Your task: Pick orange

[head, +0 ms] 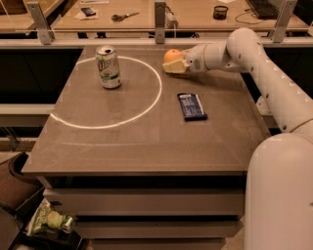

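Gripper: my gripper (172, 63) is at the far edge of the table, a little right of the middle. It reaches in level from the right.
Grip: its pale tip is up against the fruit and covers the fruit's lower near side. I cannot tell whether it is clamped on the fruit or only set around it.
Orange: the orange (172, 54) is at my gripper's tip, by the table's far edge. Its round top shows above the tip. I cannot tell whether it rests on the tabletop or hangs just clear of it.
Arm: my white arm (254, 63) runs from the gripper to the right, bends, and comes down along the right side toward the near right corner.
Base: my white body (281, 195) fills the near right corner of the view.
White ring: a thin white circle (155, 100) is marked on the left half of the tabletop. The orange is just outside its far right arc.
Snack bar: a dark blue wrapped bar (191, 106) lies flat, nearer than the orange and slightly right of it, outside the ring.
Soda can: a green and white can (108, 67) stands upright inside the ring at the far left, well apart from the orange.
Table: the brown tabletop (137, 146) is square-edged, with shelves below it.
Floor: a green snack bag (48, 222) lies at the near left, below the table.
Far desk: scissors (124, 16) and a small black cup (220, 11) are beyond the rail.
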You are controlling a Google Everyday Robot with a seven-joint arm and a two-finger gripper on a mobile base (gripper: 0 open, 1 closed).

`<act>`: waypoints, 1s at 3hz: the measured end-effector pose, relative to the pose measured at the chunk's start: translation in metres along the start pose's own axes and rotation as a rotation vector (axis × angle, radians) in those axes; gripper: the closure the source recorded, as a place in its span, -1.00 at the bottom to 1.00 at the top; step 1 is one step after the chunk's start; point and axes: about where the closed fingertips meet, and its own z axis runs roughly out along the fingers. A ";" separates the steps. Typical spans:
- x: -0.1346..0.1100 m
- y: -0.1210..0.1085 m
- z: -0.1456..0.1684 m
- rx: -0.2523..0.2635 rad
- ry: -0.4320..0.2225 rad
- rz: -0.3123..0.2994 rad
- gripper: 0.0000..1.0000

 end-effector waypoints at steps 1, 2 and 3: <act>0.000 0.000 0.000 0.000 0.000 0.000 1.00; -0.001 0.000 0.000 0.000 0.000 0.000 1.00; -0.001 0.000 0.000 0.000 0.000 0.000 1.00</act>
